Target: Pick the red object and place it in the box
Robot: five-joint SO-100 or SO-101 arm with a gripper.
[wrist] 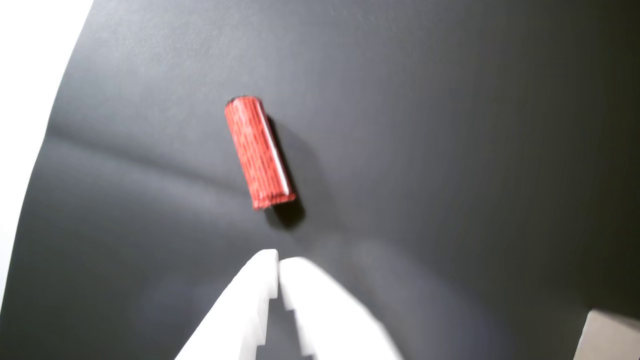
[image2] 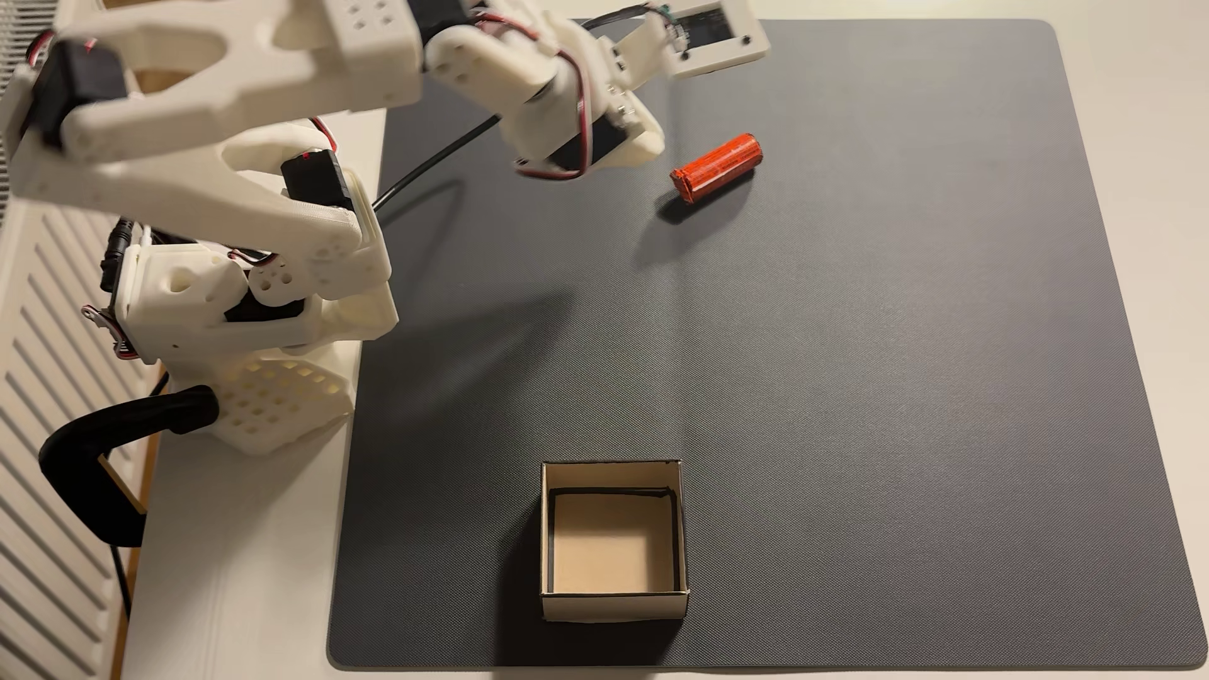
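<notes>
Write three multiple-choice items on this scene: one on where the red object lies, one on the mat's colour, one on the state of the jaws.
1. Where is the red object?
A. inside the box
B. on the mat, apart from the box
C. held by the gripper

2. What colour is the mat?
A. dark grey
B. green
C. yellow

3. How do the gripper jaws stand?
A. wide open
C. clamped on the red object
B. shut, empty

Answers:
1 B: the fixed view shows it lying on the mat at the far end, while the box sits empty at the near edge.
2 A: both views show dark grey.
3 B: in the wrist view the tips nearly meet, short of the red object.
</notes>
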